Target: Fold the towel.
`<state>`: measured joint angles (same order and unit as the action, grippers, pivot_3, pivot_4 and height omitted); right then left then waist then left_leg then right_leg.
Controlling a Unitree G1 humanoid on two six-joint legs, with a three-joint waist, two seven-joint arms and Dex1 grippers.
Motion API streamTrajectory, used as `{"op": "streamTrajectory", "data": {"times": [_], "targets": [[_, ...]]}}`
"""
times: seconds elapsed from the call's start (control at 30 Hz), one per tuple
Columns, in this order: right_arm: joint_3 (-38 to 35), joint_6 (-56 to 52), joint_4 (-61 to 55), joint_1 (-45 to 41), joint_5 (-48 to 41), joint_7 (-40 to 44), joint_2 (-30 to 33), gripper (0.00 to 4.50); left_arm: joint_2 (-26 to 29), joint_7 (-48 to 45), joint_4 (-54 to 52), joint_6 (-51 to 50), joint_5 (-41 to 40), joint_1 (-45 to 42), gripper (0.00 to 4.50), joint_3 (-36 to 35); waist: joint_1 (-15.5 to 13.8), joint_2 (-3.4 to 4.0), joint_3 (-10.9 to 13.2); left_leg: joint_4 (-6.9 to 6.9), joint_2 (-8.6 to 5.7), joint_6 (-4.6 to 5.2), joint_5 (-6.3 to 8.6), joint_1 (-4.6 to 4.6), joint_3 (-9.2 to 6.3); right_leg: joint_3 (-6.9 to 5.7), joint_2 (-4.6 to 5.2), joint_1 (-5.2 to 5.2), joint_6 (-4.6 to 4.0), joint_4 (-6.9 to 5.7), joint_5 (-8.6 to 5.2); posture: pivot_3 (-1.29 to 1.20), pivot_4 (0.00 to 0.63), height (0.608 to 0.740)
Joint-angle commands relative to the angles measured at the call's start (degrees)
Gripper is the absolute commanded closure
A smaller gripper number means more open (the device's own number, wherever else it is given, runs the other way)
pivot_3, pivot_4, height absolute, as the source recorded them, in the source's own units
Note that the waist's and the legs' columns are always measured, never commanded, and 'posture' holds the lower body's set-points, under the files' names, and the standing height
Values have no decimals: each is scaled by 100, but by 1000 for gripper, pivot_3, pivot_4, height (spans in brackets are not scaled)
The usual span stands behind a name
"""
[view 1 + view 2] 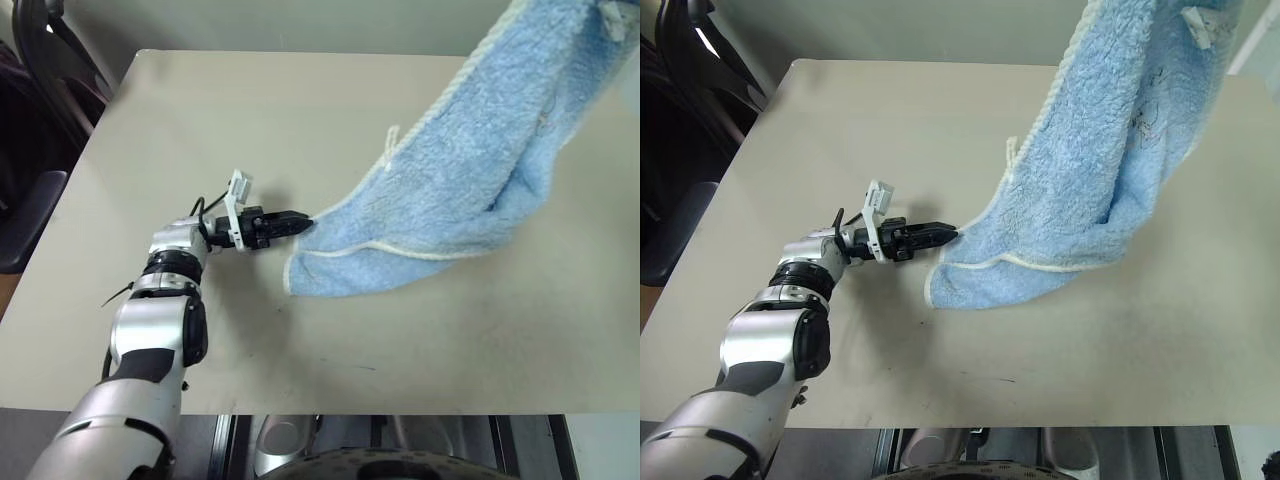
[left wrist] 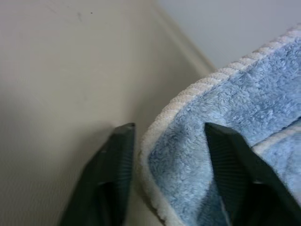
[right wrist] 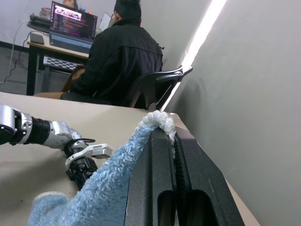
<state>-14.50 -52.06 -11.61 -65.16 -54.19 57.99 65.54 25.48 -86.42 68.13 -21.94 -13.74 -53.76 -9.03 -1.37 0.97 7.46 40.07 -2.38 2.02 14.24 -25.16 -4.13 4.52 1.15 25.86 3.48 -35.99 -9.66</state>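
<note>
Beige desk (image 1: 200, 130), person seated beyond. Your right pincer (image 3: 175, 141) pinches one corner of the towel (image 1: 470, 190) aloft; its lower end rests on the desk. Left pincer (image 2: 169, 141) spread around the corded corner. Soft, light, limp: grip that edging.

The towel (image 1: 470, 190) I hold is light blue and fluffy with white corded edging, the counter (image 1: 200, 130) plain beige, my jaws black, my forearm silver.
</note>
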Motion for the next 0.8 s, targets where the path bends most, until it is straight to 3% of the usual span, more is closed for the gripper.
{"op": "streamTrajectory", "data": {"times": [0.03,0.1,0.5,0.8], "targets": [[-88,143,-37,-46,71,66,67,4500,158,-200,-230,-80,-113,-13,540,-69,0,0,0,0,-1,0,0,0,0,0,0,1,0,0,0,0,150,733],[-117,138,-61,-34,50,50,40,4500,138,-191,-309,170,66,154,81,120,-1,0,0,0,0,0,0,0,0,0,0,0,0,0,0,0,150,733],[-177,-95,108,-494,-273,-44,-70,4500,-567,-75,-461,469,181,443,81,386,-93,28,-17,7,-21,17,1,13,-5,1,14,-23,11,1,-5,0,150,733],[-229,-195,46,-538,-409,-151,-71,4500,-805,-164,-639,210,105,460,81,399,-128,40,-24,6,-83,62,-2,13,-8,1,78,-35,32,3,-19,0,150,733]]}}
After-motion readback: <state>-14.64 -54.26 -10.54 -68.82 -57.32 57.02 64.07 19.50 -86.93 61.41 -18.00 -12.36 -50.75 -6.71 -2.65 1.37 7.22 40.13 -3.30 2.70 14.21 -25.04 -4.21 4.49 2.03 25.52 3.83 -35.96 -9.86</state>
